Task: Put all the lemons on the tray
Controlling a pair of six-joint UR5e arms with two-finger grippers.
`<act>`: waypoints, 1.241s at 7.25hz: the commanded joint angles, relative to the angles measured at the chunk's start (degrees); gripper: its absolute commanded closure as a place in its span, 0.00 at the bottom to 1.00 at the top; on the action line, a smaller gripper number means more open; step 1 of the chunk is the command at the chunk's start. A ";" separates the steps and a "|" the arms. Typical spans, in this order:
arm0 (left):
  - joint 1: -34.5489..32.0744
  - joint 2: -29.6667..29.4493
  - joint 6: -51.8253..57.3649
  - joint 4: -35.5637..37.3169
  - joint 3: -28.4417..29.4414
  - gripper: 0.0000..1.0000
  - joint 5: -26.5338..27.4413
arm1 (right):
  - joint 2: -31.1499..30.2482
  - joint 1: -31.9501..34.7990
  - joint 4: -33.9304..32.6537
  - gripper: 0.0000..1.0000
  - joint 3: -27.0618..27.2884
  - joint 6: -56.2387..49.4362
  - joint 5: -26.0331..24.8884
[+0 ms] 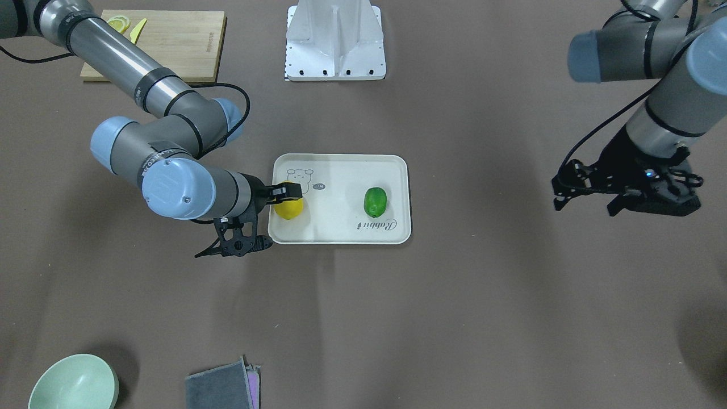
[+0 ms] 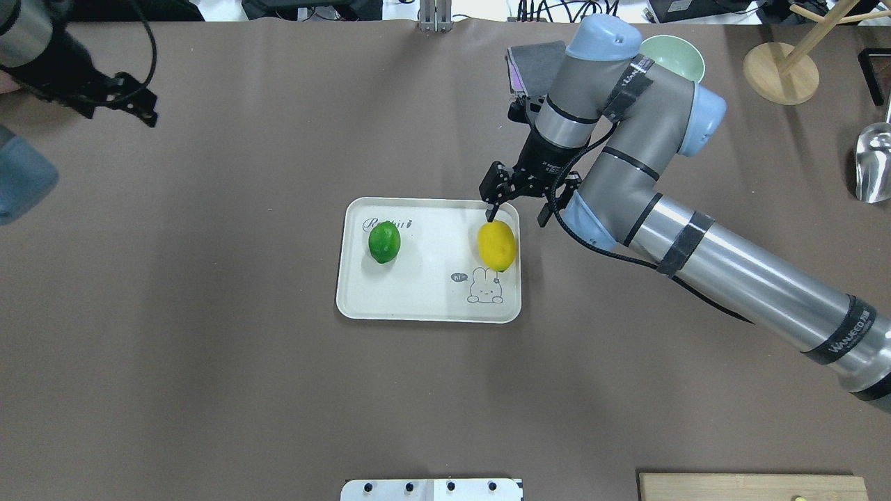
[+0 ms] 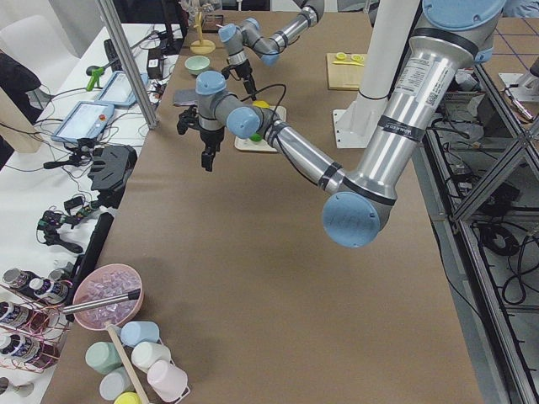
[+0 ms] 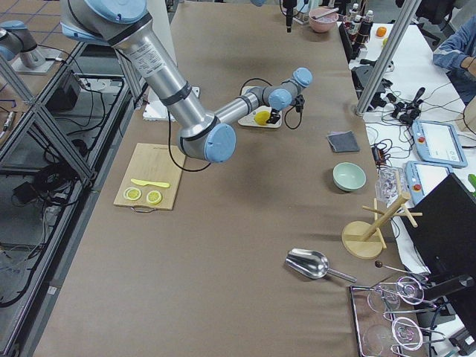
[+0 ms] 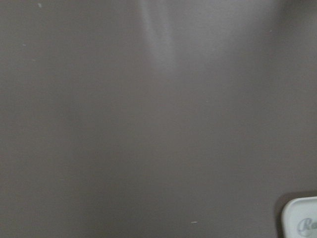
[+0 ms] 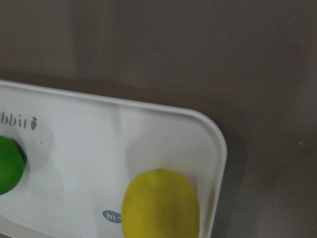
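The cream-white tray lies mid-table; it also shows in the overhead view. The yellow lemon lies at the tray's end with the rabbit drawing. The green lemon lies at the "Rabbit" script end. My right gripper is open and hovers over the far side of the yellow lemon, one fingertip close to it. My left gripper looks open and empty, well off to the tray's side. A tray corner shows in the left wrist view.
A wooden cutting board with lemon slices sits near the robot base. A pale green bowl and folded cloths are at the far edge. A wooden stand and a metal scoop are beyond the right arm.
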 commanded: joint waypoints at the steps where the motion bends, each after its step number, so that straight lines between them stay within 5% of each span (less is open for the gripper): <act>1: -7.13 11.22 7.07 2.89 -3.83 0.01 1.97 | -4.94 5.89 0.14 0.01 3.24 -0.88 3.55; 4: -20.74 22.66 28.37 2.37 -2.43 0.02 1.53 | -21.89 10.38 -0.12 0.01 21.50 -6.12 3.74; 5: -24.27 23.82 31.66 1.76 -0.59 0.02 0.83 | -23.33 13.01 -0.38 0.01 21.81 -14.51 3.48; 7: -26.58 25.49 31.17 -3.48 5.28 0.02 -8.89 | -27.97 19.94 -0.38 0.02 20.50 -22.91 3.04; 9: -28.07 26.37 30.73 -6.07 5.92 0.02 -9.19 | -33.16 26.54 -0.91 0.01 20.67 -38.87 -5.86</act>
